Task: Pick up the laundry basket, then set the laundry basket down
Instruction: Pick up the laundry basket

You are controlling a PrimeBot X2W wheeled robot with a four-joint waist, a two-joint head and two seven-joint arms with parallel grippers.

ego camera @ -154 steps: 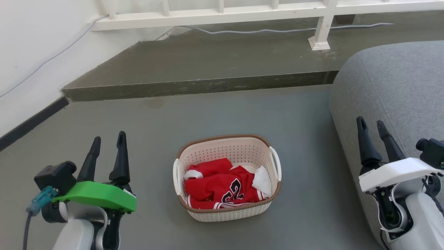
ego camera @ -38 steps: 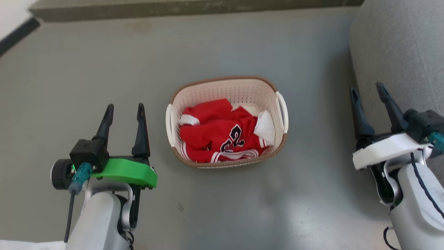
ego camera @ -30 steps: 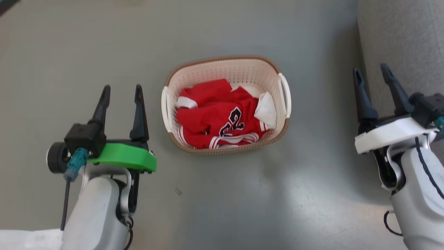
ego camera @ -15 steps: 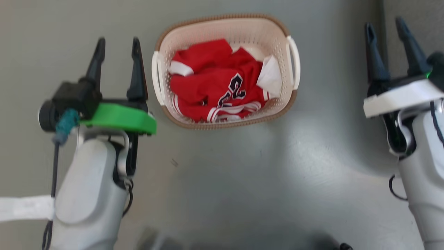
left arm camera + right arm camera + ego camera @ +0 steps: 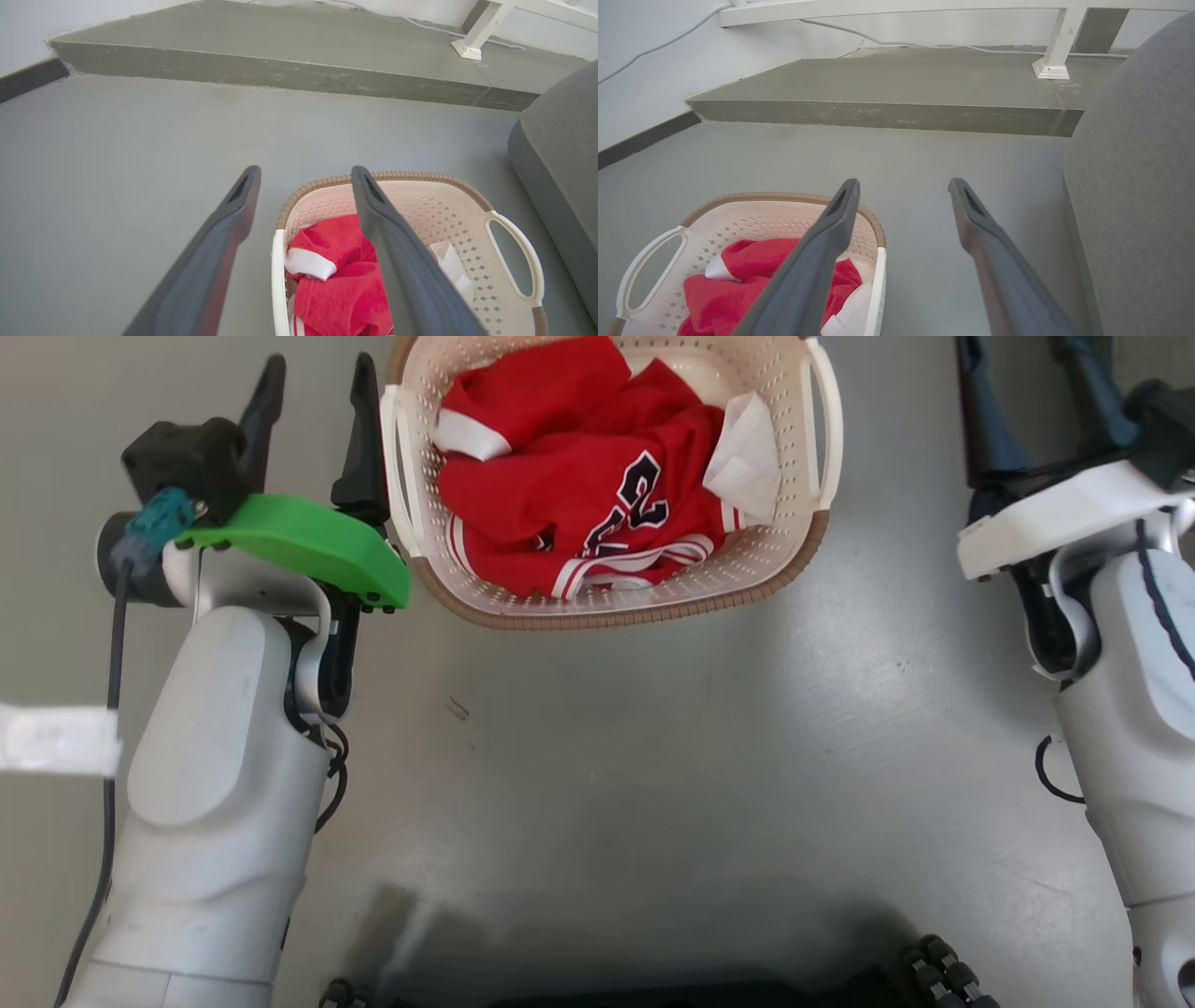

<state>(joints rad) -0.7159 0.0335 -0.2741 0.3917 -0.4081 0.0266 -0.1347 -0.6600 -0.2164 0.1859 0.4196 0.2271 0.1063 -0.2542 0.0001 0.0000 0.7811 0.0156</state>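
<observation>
A: Left side?
B: Left gripper (image 5: pixel 317 369), fingers spread, empty, just beside the left loop handle (image 5: pixel 397 467) of the laundry basket (image 5: pixel 653 602).
A: Middle?
B: Basket down on the grey floor (image 5: pixel 653 756), far from the robot's base, between both grippers. Crumpled red jersey (image 5: pixel 579 495) and white cloth (image 5: pixel 747 467) inside.
A: Right side?
B: Right gripper (image 5: pixel 1032 378), fingers parted, holding nothing, well apart from the right handle (image 5: pixel 826 420). Grey upholstered seat (image 5: pixel 1134 186) just right of it.

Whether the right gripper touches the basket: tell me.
Apart. The head view shows bare floor between the right gripper and the basket.
</observation>
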